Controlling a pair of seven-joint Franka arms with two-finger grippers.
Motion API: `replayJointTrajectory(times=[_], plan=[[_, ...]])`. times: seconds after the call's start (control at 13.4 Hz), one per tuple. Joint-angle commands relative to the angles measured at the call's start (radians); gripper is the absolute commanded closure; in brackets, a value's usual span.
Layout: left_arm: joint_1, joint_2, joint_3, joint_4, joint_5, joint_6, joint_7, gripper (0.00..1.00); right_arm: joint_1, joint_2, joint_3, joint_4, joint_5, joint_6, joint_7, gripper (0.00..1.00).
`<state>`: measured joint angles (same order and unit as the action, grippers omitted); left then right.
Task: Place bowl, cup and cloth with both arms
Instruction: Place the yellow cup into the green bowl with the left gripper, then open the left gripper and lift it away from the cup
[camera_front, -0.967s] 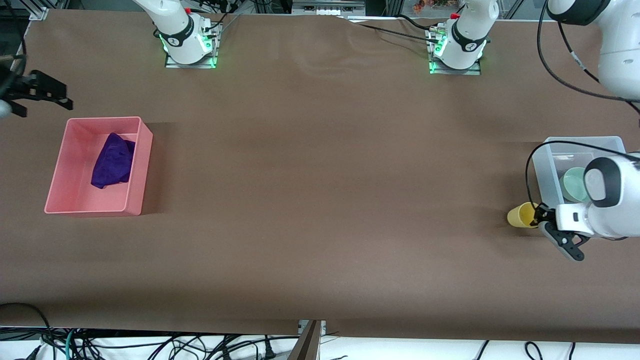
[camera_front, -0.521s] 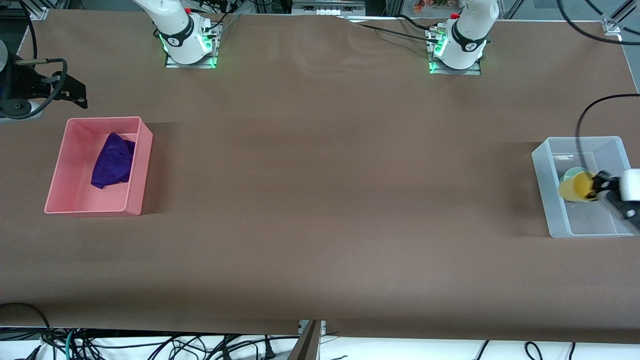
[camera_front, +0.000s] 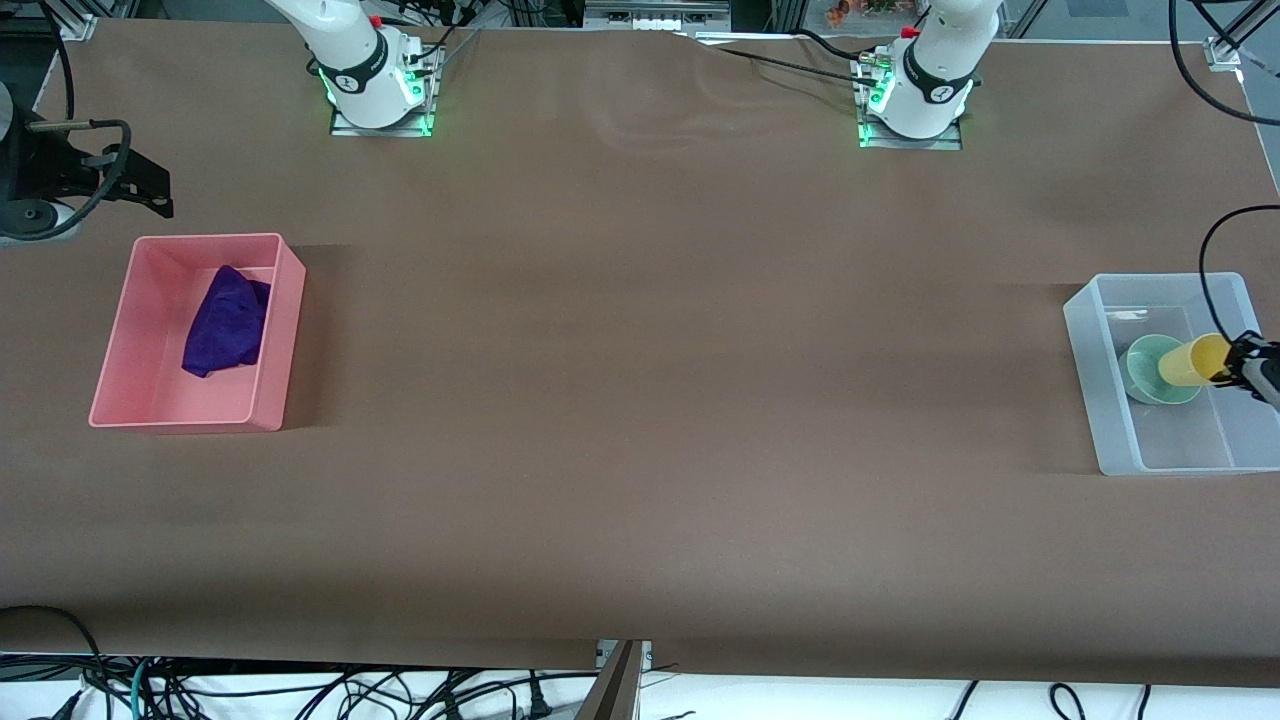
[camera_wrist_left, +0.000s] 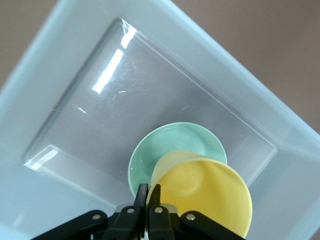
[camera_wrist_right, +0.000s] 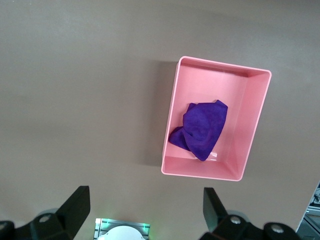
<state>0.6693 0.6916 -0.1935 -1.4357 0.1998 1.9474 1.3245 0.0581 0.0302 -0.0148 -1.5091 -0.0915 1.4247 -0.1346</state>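
Note:
My left gripper (camera_front: 1238, 366) is shut on the rim of the yellow cup (camera_front: 1188, 361) and holds it tilted over the mint-green bowl (camera_front: 1145, 372), which lies in the clear bin (camera_front: 1085, 345). In the left wrist view the fingers (camera_wrist_left: 149, 194) pinch the cup (camera_wrist_left: 205, 192) wall above the bowl (camera_wrist_left: 172, 145). The purple cloth (camera_front: 226, 322) lies crumpled in the pink bin (camera_front: 112, 345). My right gripper (camera_front: 150, 192) is open and empty, in the air over the table's edge near the pink bin. The right wrist view shows the cloth (camera_wrist_right: 200, 127) and my right gripper (camera_wrist_right: 145, 207).
The pink bin (camera_wrist_right: 255, 125) stands at the right arm's end of the table and the clear bin (camera_wrist_left: 55, 95) at the left arm's end. The arm bases (camera_front: 375, 90) (camera_front: 915, 100) stand along the table's edge farthest from the front camera. Brown table between the bins.
My left gripper lifted the yellow cup from the table beside the clear bin and carried it over the bin, above the bowl. My right gripper shifted slightly, then held still.

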Motion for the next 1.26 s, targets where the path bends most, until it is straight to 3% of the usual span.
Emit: replayJointTrajectory(times=[0.0,0.15,0.37,0.82,0.89,1.04,1.19], plan=[[-0.002,-0.024,-0.014,-0.005,0.001,-0.005,0.018,0.0,-0.021,-0.023,-0.001,-0.02,0.012,-0.004,0.001,0.0],[-0.014,-0.064,-0.023,-0.003,0.001,-0.024,0.007,0.0,-0.035,-0.021,-0.001,-0.019,0.012,-0.004,-0.013,0.0],[-0.017,-0.154,-0.102,0.014,0.0,-0.126,-0.065,0.0,-0.035,-0.021,-0.002,-0.017,0.013,-0.004,-0.005,0.0],[-0.022,-0.236,-0.354,0.072,0.003,-0.405,-0.558,0.0,-0.034,0.057,-0.002,0.079,0.01,-0.046,-0.014,0.0],[-0.099,-0.28,-0.35,0.057,0.003,-0.407,-0.658,0.0,-0.034,0.065,-0.002,0.092,0.01,-0.049,-0.014,0.0],[-0.335,-0.346,-0.191,0.049,-0.003,-0.416,-0.811,0.0,-0.034,0.066,-0.002,0.092,0.012,-0.046,-0.014,0.0],[-0.483,-0.42,-0.054,-0.01,-0.104,-0.397,-0.934,0.0,-0.032,0.07,-0.001,0.096,0.01,-0.043,-0.014,0.0]])
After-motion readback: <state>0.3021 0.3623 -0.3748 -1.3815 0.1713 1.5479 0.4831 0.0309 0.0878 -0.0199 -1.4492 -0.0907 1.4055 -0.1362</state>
